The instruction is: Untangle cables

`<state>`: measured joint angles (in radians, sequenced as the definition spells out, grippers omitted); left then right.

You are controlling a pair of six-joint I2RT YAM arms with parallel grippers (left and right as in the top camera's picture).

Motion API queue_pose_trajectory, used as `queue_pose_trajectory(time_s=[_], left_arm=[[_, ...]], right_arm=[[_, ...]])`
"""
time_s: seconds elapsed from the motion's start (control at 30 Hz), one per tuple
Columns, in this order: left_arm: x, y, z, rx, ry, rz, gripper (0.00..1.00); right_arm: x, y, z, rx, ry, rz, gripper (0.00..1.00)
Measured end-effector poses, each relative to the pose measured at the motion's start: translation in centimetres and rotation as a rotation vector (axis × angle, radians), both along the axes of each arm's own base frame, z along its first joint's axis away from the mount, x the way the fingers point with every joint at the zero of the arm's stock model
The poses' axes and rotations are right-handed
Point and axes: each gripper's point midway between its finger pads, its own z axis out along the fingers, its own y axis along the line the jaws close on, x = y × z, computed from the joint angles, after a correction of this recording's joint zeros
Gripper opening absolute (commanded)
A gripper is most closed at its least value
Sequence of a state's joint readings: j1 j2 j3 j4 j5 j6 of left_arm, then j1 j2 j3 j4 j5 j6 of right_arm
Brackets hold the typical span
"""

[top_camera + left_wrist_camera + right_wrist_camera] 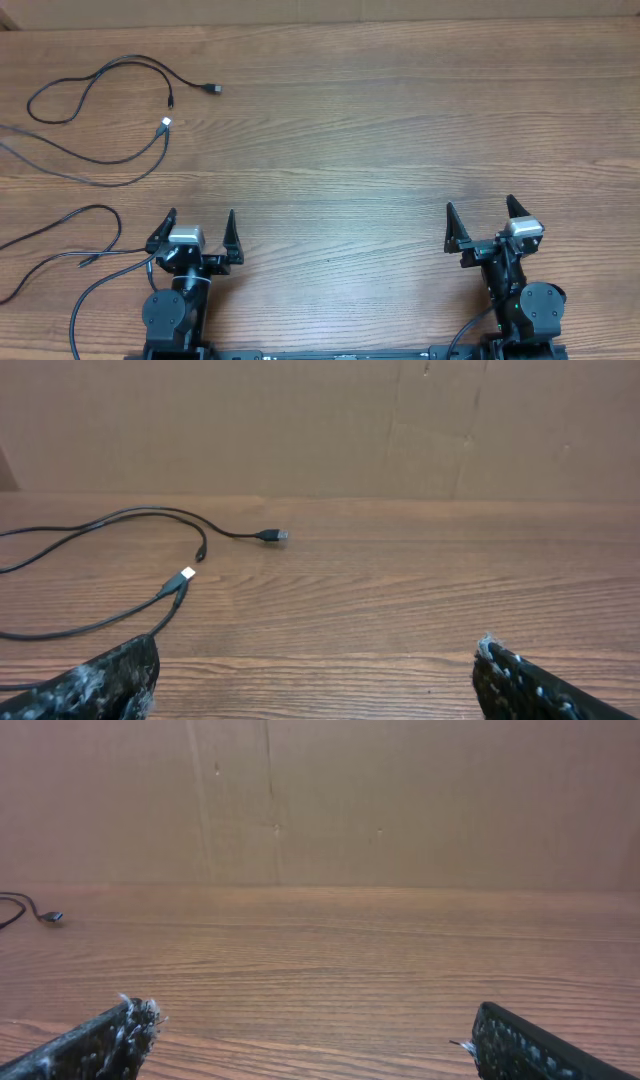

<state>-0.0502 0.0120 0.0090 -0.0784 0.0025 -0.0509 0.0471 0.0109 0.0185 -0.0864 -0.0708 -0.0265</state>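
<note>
We see the cables (193, 85) lying loose on the wooden counter (380, 130), spread along its left side, one of them with a silvery plug (165, 123). From that plug its cord runs back toward the arms and then curves away to the counter's left edge. Just beyond the silvery plug lies a small dark plug (171, 100), apart from it. A little further beyond and to the right lies a black plug (212, 89), which touches neither. The strands behind these two plugs arc away to the left of the silvery plug in open loops. We cannot tell whether they cross one another there.

The left pincer (200, 218) sits well short of the silvery plug, on the robot's side and slightly to its right. Its fingers are spread wide with nothing between them. In its own camera the left pincer (318, 650) frames bare wood, with the silvery plug (187, 574) ahead and to the left and the black plug (272, 536) further out.

The right pincer (480, 208) is far to the right of the silvery plug, also spread wide and empty. From its wrist camera the right pincer (310, 1010) faces open counter and a cardboard wall (400, 800). A dark plug tip (52, 917) shows at the far left.
</note>
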Motion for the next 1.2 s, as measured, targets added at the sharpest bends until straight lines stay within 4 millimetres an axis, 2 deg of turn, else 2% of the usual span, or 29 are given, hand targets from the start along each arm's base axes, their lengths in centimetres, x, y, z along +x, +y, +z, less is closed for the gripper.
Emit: queue_pose_trajectory(time_s=[1.2], left_arm=[[0.02,0.60,0.01,0.033,-0.002,0.022,1.00]], right_arm=[[0.00,0.00,0.01,0.000,0.000,0.000,1.00]])
